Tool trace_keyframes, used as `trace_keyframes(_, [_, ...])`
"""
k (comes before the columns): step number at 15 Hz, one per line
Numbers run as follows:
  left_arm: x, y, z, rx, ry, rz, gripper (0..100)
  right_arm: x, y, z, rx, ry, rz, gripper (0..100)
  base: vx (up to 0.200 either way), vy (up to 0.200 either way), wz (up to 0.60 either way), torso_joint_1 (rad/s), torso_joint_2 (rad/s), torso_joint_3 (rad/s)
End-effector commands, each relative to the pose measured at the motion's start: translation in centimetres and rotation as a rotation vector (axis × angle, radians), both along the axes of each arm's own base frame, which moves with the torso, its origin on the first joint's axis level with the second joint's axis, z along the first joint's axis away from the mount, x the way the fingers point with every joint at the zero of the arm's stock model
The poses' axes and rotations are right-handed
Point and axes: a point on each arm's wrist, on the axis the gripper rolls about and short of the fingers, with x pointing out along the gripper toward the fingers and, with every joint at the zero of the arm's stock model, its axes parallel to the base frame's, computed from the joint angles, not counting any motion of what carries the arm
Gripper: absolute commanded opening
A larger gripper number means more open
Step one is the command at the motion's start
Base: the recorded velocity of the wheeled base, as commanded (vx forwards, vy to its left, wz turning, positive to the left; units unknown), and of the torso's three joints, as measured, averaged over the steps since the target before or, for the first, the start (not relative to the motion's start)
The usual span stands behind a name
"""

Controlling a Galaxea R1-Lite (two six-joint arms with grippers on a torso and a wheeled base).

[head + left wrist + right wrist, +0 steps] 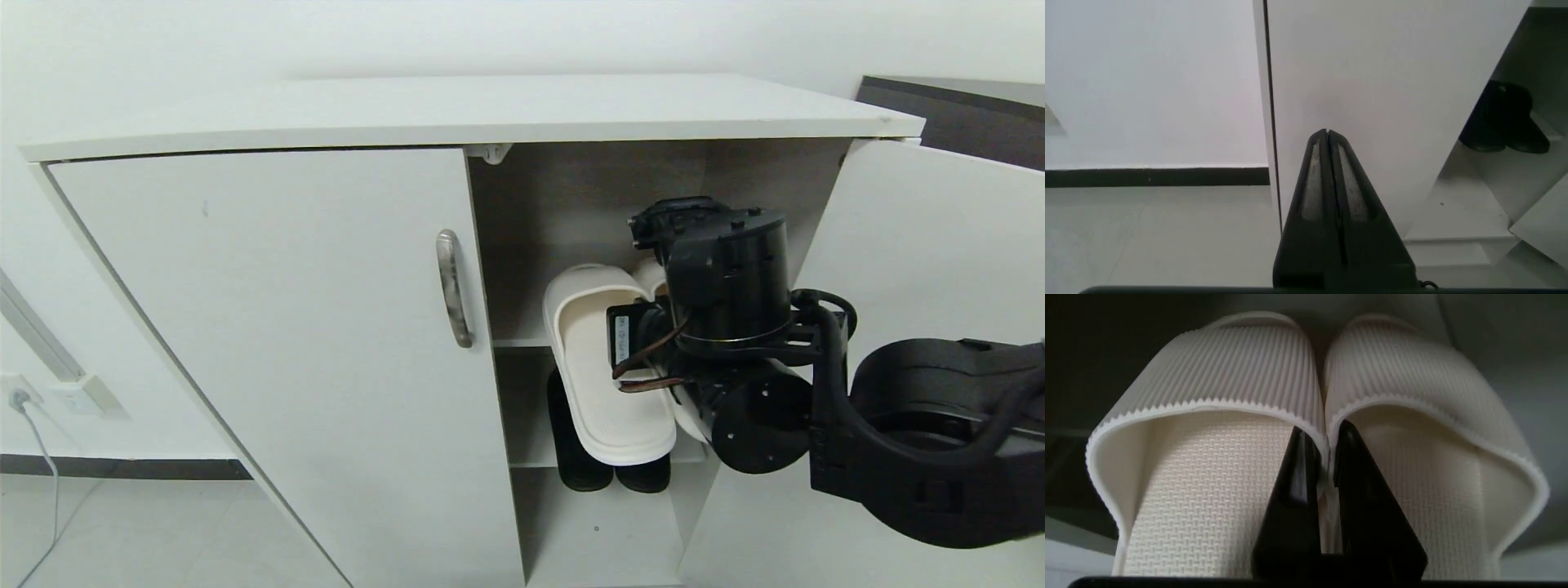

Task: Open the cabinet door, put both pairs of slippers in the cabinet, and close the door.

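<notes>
inside the cabinet [490, 106] | right arm [939, 408] extended, right gripper [1323, 445] pinching white slippers [1208, 482] | left gripper [1327, 135] clenched

White slippers [604, 384] partly behind right arm [727, 286].

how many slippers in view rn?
4. White pair is pinched in the right gripper inside the open cabinet, one slipper partly hidden. Black pair stands on a lower shelf beneath them.

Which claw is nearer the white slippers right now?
Right. The right claw is clamped on the white slippers, pinching their touching inner edges. The left claw is shut and empty, facing the closed door, apart from them.
</notes>
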Motion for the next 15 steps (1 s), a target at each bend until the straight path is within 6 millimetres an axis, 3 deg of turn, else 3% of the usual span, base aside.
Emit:
trace_keyframes(1, [0.0,0.0,0.0,-0.001,0.001,0.001,0,0.2,0.0,0.2,0.007,-0.001,0.008,0,0.000,0.000,0.00,0.000,0.00,0.000])
trace_keyframes(15, [0.0,0.0,0.0,-0.003,0.000,0.013,0,9.5,1.3,1.2,0.018,-0.009,-0.110,0,0.000,0.000,0.00,0.000,0.00,0.000])
